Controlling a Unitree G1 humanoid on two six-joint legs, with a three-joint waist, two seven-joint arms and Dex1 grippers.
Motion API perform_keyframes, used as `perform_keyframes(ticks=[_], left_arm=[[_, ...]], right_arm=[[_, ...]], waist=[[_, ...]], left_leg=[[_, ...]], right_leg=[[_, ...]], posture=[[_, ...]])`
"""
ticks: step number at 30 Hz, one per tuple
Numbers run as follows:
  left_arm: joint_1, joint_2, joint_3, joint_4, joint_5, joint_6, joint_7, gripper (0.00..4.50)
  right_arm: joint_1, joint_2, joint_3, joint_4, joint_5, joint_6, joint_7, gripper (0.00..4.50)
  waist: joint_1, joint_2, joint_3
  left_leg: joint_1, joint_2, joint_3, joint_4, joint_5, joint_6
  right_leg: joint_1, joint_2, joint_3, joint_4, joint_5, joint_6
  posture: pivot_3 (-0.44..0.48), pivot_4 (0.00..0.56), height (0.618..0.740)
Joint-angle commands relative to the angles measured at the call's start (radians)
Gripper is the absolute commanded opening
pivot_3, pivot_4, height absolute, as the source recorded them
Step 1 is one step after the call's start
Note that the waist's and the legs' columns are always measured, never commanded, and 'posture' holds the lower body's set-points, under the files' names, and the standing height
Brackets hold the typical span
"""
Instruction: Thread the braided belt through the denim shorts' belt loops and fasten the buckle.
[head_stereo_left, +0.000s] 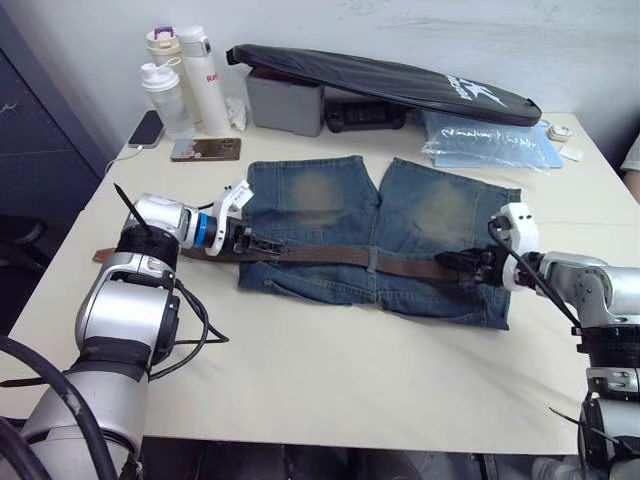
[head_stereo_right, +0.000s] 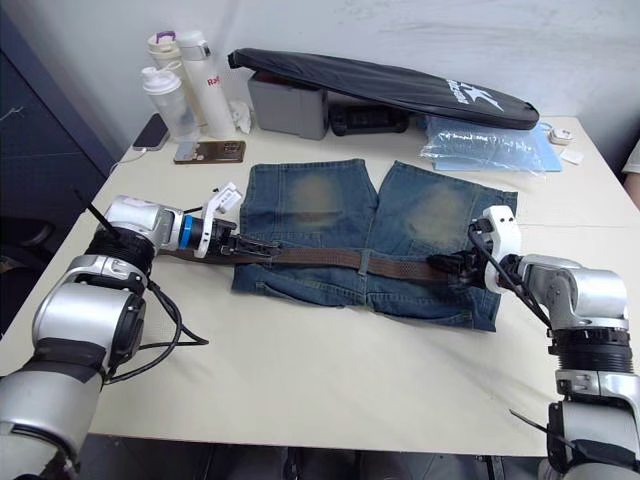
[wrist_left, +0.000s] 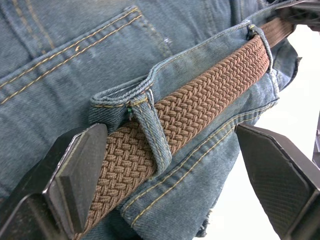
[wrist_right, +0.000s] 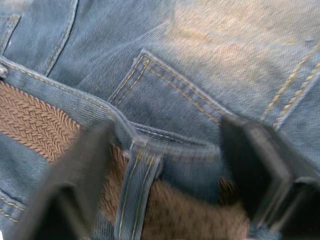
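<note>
Your denim shorts (head_stereo_left: 380, 235) lie flat on the table (head_stereo_left: 330, 370), with the braided belt (head_stereo_left: 330, 256) threaded along the waistband under a belt loop (wrist_left: 152, 132). Your left tool (wrist_left: 165, 175) and right tool (wrist_right: 165, 175) are both released, straddling the belt at opposite ends.

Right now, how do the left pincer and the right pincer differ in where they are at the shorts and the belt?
The left pincer is at the robot's left end of the denim shorts, where the braided belt runs on past the waistband to a free end on the table; the right pincer is at the opposite end, over denim, with no belt showing beyond it. Both are open, straddling the belt at a belt loop.
</note>
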Motion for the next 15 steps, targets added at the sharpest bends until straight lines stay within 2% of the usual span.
perform_keyframes(ticks=[1,5,6,8,9,12,13,15], left_arm=[[-0.019,0.015,-0.005,-0.012,0.016,-0.018,-0.025,4.50],[-0.009,0.026,-0.014,-0.020,0.022,-0.016,-0.053,4.50],[-0.006,0.028,-0.017,-0.025,0.023,-0.017,-0.063,4.50],[0.001,0.031,-0.015,-0.039,0.018,-0.034,-0.081,3.96],[0.004,0.032,-0.014,-0.044,0.015,-0.040,-0.087,3.87],[0.014,0.041,-0.012,-0.069,0.006,-0.068,-0.127,2.64],[0.018,0.044,-0.011,-0.076,0.004,-0.077,-0.134,2.40],[0.026,0.049,-0.005,-0.084,0.000,-0.094,-0.143,1.51]], right_arm=[[0.056,-0.028,-0.003,-0.073,0.014,0.038,0.041,1.65],[0.080,-0.044,-0.018,-0.141,0.011,0.015,0.052,0.06],[0.086,-0.043,-0.025,-0.164,0.013,0.004,0.052,0.03],[0.103,-0.041,-0.029,-0.221,0.016,-0.020,0.056,0.03],[0.109,-0.042,-0.028,-0.240,0.015,-0.031,0.058,0.03],[0.153,-0.062,-0.022,-0.326,0.003,-0.086,0.079,0.03],[0.178,-0.076,-0.021,-0.360,-0.004,-0.102,0.088,0.03],[0.216,-0.092,-0.026,-0.410,-0.008,-0.118,0.096,0.03]], waist=[[0.001,0.000,0.000],[0.000,0.000,0.000],[-0.001,0.000,0.000],[0.000,0.000,0.000],[0.000,0.000,0.000],[0.000,0.000,0.000],[0.000,0.000,0.000],[0.000,0.000,0.000]], left_leg=[[0.000,0.000,0.000,0.000,0.000,0.000],[0.000,0.000,0.000,0.000,0.000,0.000],[0.000,0.000,0.000,0.000,0.000,0.000],[0.000,0.000,0.000,0.000,0.000,0.000],[0.000,0.000,0.000,0.000,0.000,0.000],[0.000,0.000,0.000,0.000,-0.001,-0.001],[0.000,0.000,0.000,0.000,-0.001,-0.001],[0.000,0.000,0.000,0.000,-0.001,-0.001]], right_leg=[[0.000,0.000,0.000,0.000,0.000,0.000],[0.000,0.000,0.000,0.000,0.000,0.000],[0.000,0.000,0.000,0.000,0.000,0.000],[0.000,0.000,0.000,0.000,0.000,0.000],[0.000,0.000,0.000,0.000,0.000,0.000],[0.000,0.000,0.000,0.000,0.000,0.000],[0.000,0.000,0.000,0.000,0.000,0.000],[0.000,0.001,0.000,0.000,0.000,0.000]], posture=[[0.000,0.150,0.740],[0.000,0.150,0.740],[0.000,0.150,0.740],[0.000,0.150,0.740],[0.000,0.150,0.740],[0.000,0.150,0.740],[0.000,0.150,0.740],[0.000,0.150,0.740]])
